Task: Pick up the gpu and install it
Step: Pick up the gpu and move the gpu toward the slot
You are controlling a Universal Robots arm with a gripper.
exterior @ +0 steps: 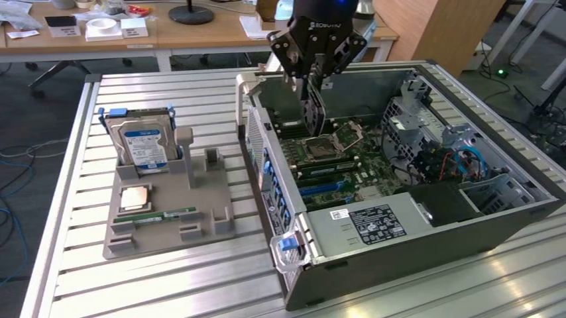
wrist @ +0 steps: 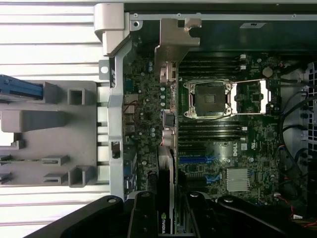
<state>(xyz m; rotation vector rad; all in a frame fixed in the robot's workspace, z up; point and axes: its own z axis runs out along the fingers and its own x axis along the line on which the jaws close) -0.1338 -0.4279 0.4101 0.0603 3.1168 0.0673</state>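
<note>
While the gripper (exterior: 311, 79) is clenched on the gpu (exterior: 315, 109), we find the card held upright inside the open computer case (exterior: 425, 252), above the motherboard (exterior: 354, 175). Pick-up appears done; seating in a slot we judge outstanding.

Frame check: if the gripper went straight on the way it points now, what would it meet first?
Probably the motherboard in the open computer case, just beside the CPU socket. The gpu clamped in the gripper hangs below it, so its lower edge would touch first; depth is unclear.
</note>
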